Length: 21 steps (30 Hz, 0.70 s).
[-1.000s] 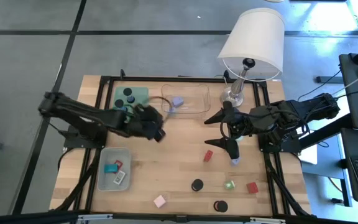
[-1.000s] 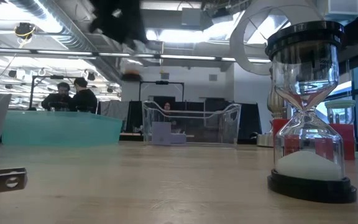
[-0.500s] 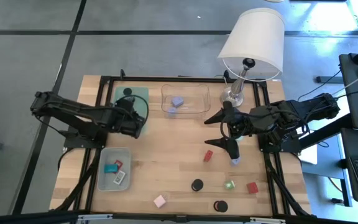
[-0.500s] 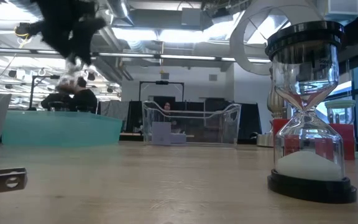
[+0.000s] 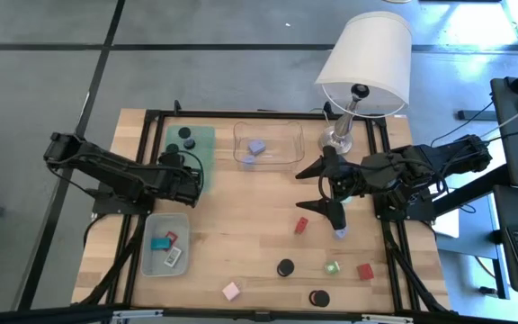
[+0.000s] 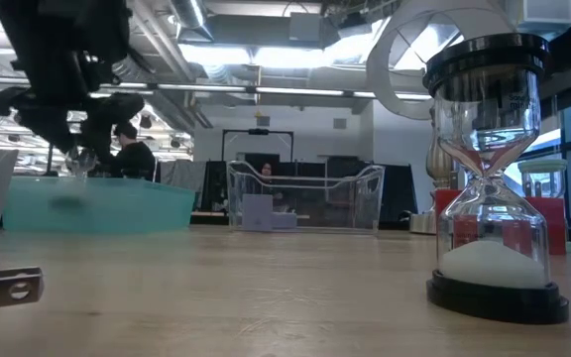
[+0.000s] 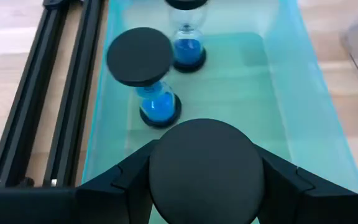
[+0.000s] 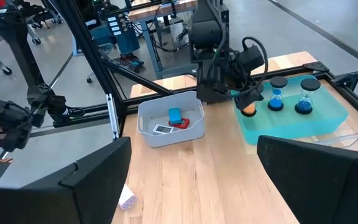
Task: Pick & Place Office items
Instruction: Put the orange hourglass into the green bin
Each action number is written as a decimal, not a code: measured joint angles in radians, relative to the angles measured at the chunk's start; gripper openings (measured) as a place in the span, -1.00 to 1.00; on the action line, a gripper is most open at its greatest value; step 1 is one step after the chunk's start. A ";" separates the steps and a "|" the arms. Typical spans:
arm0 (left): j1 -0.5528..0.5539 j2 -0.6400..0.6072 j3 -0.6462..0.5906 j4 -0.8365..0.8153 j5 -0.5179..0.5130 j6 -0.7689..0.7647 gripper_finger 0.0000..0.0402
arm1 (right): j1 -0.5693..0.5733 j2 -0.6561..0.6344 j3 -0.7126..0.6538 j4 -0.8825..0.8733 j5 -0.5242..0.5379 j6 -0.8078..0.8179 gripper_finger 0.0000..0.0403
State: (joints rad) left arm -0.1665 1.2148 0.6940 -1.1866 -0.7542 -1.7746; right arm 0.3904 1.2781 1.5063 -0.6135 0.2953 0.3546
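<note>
From overhead, I have the left gripper (image 5: 190, 177) over the teal tray (image 5: 207, 135) at ten o'clock on the table, the right gripper (image 5: 329, 191) idle near centre-right, jaws spread wide and empty.

At table level, the left arm hangs an hourglass (image 6: 79, 159) partly down behind the tray's water-green wall, glass bulb showing below the fingers.

Through my left wrist camera, the jaws pinch the hourglass's black cap (image 7: 205, 171) from both sides; two blue-sand timers (image 7: 156, 84) stand beyond at twelve o'clock.

The right wrist camera shows orange sand in the held piece. I judge it light, rigid, fragile glass; caps are the safe hold.
</note>
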 joint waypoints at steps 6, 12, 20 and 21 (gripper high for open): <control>0.000 0.000 -0.048 0.004 -0.014 -0.020 0.03 | 0.000 0.000 0.000 0.000 0.003 0.000 0.74; 0.000 0.000 -0.071 0.013 -0.017 -0.023 0.27 | 0.000 0.002 0.000 0.001 0.003 0.000 0.74; 0.000 0.000 -0.027 -0.020 -0.013 -0.005 0.21 | -0.003 0.004 0.000 0.001 0.008 0.000 0.74; 0.000 0.000 -0.005 -0.039 -0.012 0.010 0.19 | -0.003 0.004 0.000 0.001 0.010 0.000 0.74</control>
State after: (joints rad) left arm -0.1665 1.2152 0.6888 -1.2255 -0.7666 -1.7649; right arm 0.3870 1.2823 1.5063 -0.6128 0.3057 0.3546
